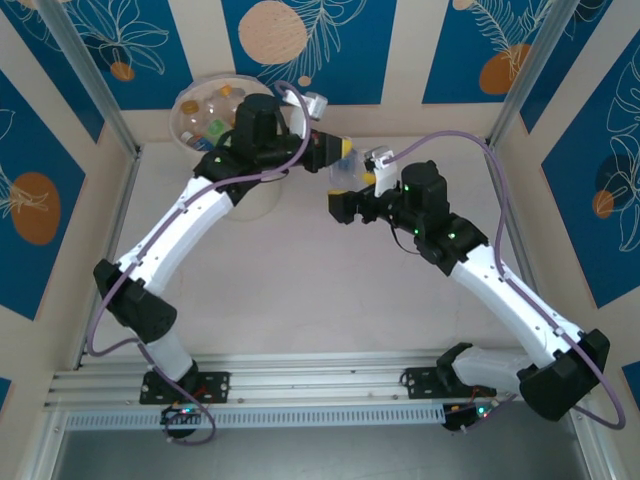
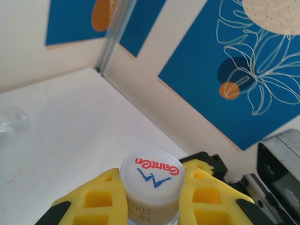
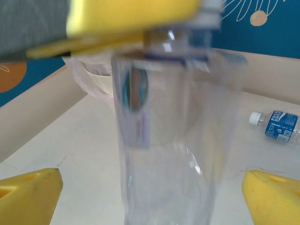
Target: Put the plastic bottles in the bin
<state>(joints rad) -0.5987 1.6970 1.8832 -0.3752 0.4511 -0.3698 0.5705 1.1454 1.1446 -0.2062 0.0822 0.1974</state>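
Left gripper (image 2: 150, 206) clenched on bottle (image 2: 151, 176) neck. Right gripper (image 3: 151, 190) released, fingers (image 3: 30, 192) spread beside bottle body. Bin (image 1: 186, 105) lay left of bottle, near left gripper; left arm nearer.

The white cap (image 2: 150, 172) of the clear bottle (image 3: 164, 154) reads "GanTen" in red above a blue zigzag. A lying bottle (image 3: 277, 126) bears a blue label, seemingly "Pocari Sweat".

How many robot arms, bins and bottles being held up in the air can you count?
Robot arms: 2
Bin: 1
Held bottle: 1
Total: 4
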